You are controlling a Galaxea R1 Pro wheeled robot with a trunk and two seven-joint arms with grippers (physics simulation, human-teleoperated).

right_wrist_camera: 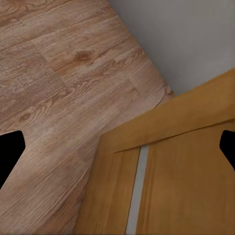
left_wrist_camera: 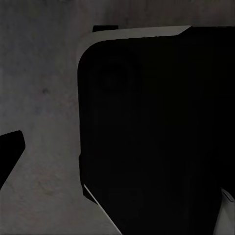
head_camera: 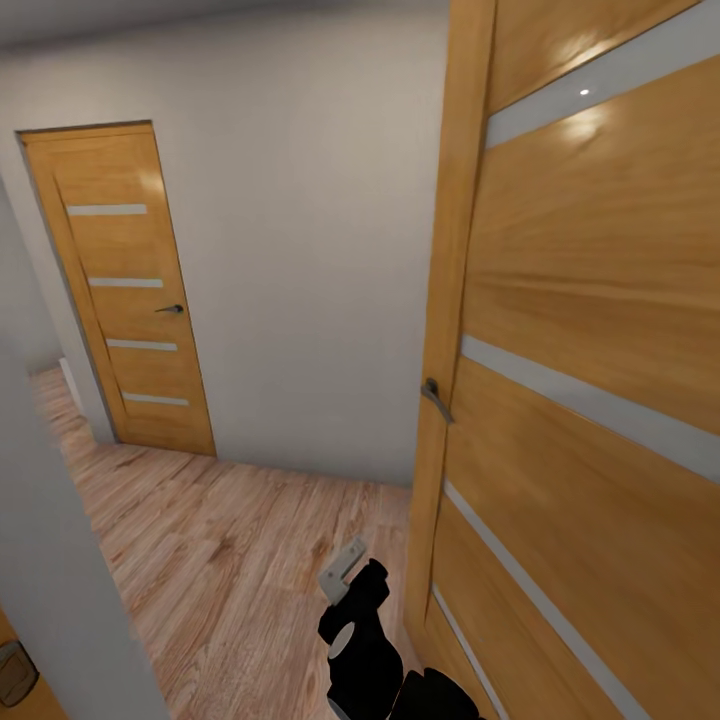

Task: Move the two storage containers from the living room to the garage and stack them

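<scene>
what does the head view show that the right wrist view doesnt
Head view alone: a closed far door with a dark handle, the near door's lever handle, and a black robot arm.

Right wrist view alone: two dark fingertips at the frame edges, set wide apart.

Both: the wood plank floor, the pale wall, and the near wooden door with grey stripes.

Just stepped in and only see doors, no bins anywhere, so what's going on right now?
The robot is on its way through a hallway with a wood plank floor. A wooden door stands close on its right, its handle near the door's edge, and a second closed door sits farther off on the left. One dark arm hangs low in front. The right tool holds nothing, its fingers wide apart over the floor and the door's foot. The left wrist view is mostly dark, so that tool's state is unclear.
</scene>
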